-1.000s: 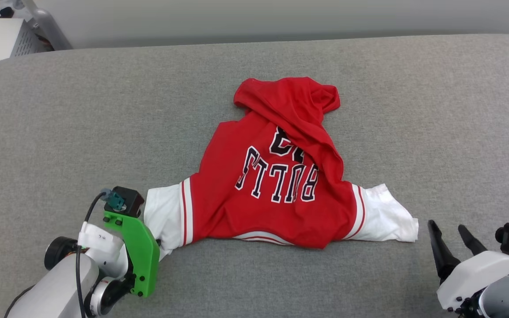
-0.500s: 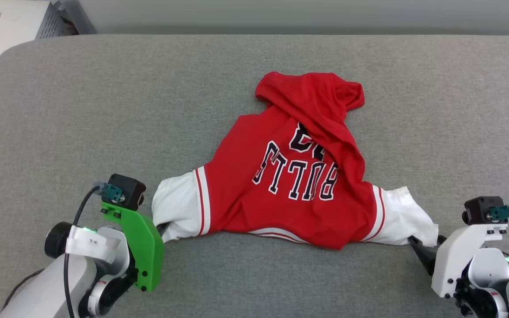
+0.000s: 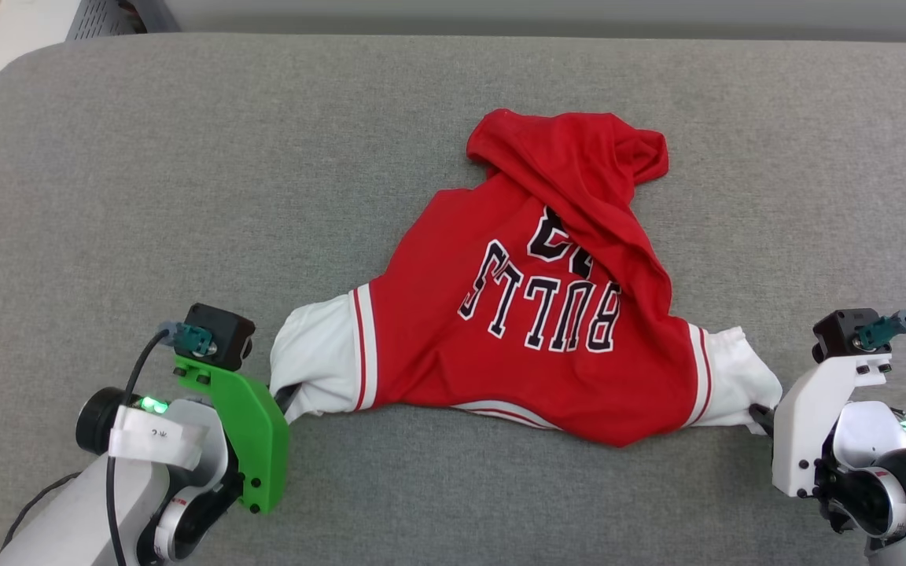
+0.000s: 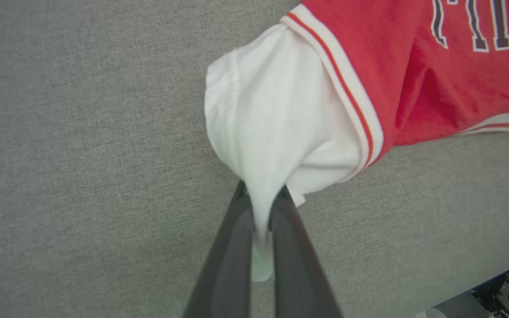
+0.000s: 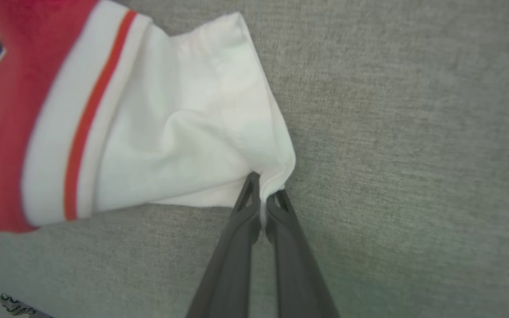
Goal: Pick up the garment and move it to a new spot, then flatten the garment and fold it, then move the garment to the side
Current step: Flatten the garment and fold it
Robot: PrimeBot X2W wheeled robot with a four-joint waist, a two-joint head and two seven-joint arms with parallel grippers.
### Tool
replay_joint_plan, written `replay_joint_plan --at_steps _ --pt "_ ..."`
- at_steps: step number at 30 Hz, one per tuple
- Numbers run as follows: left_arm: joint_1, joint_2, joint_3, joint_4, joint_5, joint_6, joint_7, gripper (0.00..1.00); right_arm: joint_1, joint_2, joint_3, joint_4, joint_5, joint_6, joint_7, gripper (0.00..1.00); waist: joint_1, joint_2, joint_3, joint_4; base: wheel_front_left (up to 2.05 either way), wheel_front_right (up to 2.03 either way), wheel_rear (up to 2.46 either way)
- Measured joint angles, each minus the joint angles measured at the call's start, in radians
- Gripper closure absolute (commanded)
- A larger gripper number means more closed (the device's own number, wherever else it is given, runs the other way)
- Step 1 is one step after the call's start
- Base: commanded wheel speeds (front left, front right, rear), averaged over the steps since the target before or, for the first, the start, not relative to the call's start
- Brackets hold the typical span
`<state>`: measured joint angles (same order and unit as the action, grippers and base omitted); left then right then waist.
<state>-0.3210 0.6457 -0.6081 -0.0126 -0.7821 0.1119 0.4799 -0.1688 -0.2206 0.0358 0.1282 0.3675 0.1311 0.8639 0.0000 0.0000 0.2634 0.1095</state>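
The garment (image 3: 532,314), a red jersey with white sleeves and a black "BULLS" print, lies crumpled in the middle of the grey surface, its upper part folded over the number. My left gripper (image 3: 286,397) is shut on the cuff of the white sleeve at the lower left; the left wrist view has the garment's sleeve (image 4: 276,128) pinched between the dark fingers (image 4: 232,247) of the left gripper (image 4: 261,194). My right gripper (image 3: 760,414) is shut on the corner of the other white sleeve at the lower right, and the right wrist view gives the garment's sleeve (image 5: 184,132) caught at the tips of the right gripper (image 5: 263,185).
The grey padded surface (image 3: 185,196) stretches wide on all sides of the jersey. Its rounded far left corner meets a pale floor with a grey metal box (image 3: 107,12) beyond it.
My right gripper has moved in to the right sleeve corner and shut on it. The left gripper has kept its hold. The head camera has shifted, sliding the whole picture.
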Motion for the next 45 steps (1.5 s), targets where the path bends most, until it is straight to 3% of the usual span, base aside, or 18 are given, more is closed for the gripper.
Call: replay_joint_plan --at_steps 9,14,16,22,28,38,45 --pt "0.017 0.006 0.031 -0.043 0.027 0.052 -0.069 1.0 0.009 0.038 -0.078 -0.048 0.008 0.0 -0.019 1.0 0.0 0.0 -0.061 -0.008 0.0 0.0 0.0" --pt "0.015 0.034 0.065 -0.115 0.063 0.091 -0.092 1.0 0.017 0.033 -0.104 -0.139 0.008 0.0 -0.034 1.0 0.0 0.0 -0.112 -0.008 0.0 0.0 0.0" --pt "-0.004 0.049 0.111 -0.158 0.063 0.131 -0.097 1.0 -0.01 0.018 -0.121 -0.19 0.003 0.0 -0.044 1.0 0.0 0.0 -0.146 -0.006 0.0 0.0 0.0" --pt "-0.118 0.056 0.182 -0.17 0.056 0.141 -0.101 1.0 -0.146 -0.002 -0.137 -0.204 -0.013 0.0 -0.108 1.0 0.0 0.0 -0.171 0.001 0.0 0.0 0.0" --pt "-0.312 0.02 0.21 -0.052 0.053 0.086 -0.152 1.0 -0.337 0.018 -0.152 -0.139 -0.022 0.0 -0.163 1.0 0.0 0.0 -0.15 0.005 0.0 0.0 0.0" --pt "-0.667 -0.082 0.191 0.316 0.116 -0.026 -0.28 1.0 -0.741 0.043 -0.169 0.073 -0.097 0.0 -0.254 1.0 0.0001 0.0 -0.076 0.003 0.0 0.0 0.0" --pt "-0.917 -0.118 0.204 0.541 0.153 -0.083 -0.411 1.0 -1.042 0.05 -0.155 0.231 -0.152 0.0 -0.327 1.0 0.0002 0.0 0.002 -0.004 0.0 0.0 0.0"
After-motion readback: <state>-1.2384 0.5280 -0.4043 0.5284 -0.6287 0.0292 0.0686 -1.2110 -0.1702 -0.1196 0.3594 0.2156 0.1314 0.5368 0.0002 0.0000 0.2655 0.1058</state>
